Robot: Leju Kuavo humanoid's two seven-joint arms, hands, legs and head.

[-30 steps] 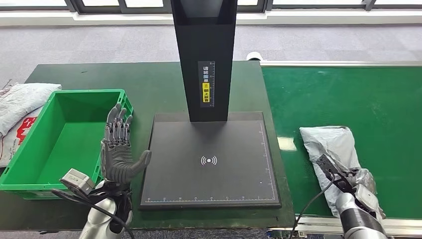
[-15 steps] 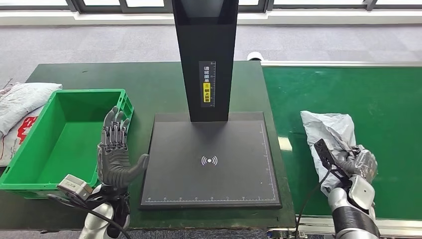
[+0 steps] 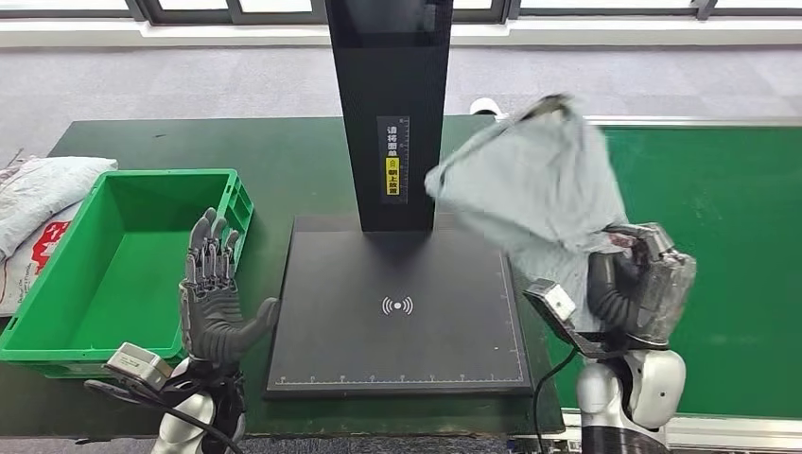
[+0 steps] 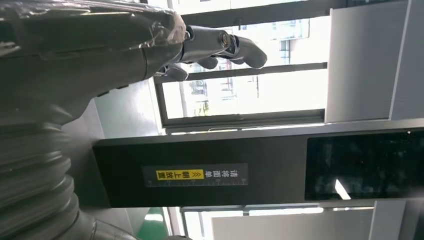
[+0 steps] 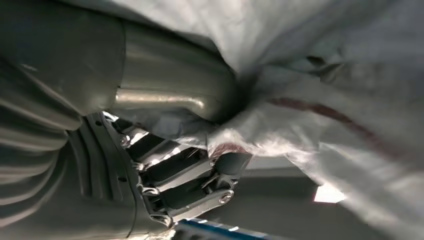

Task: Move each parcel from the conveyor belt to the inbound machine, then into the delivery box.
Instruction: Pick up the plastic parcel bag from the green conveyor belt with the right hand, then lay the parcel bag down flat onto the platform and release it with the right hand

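My right hand (image 3: 643,284) grips a grey plastic parcel (image 3: 530,184) and holds it up in the air, between the conveyor belt (image 3: 719,199) and the black inbound machine (image 3: 397,312). The bag flaps above the platform's right edge and looks blurred. In the right wrist view the thumb and fingers (image 5: 190,180) pinch the crumpled parcel (image 5: 320,100). My left hand (image 3: 216,293) stands upright with fingers spread, holding nothing, between the green delivery box (image 3: 57,312) and the platform. The left wrist view has my left hand (image 4: 100,45) before the machine's black column (image 4: 200,170).
The machine's black column (image 3: 392,113) rises at the back of the platform. White parcels (image 3: 38,194) lie left of the green box on the dark green table (image 3: 284,161). The belt right of my hand is bare.
My right hand has lifted the parcel off the belt and swung it up and left towards the machine. The left hand has drifted slightly left, still spread.
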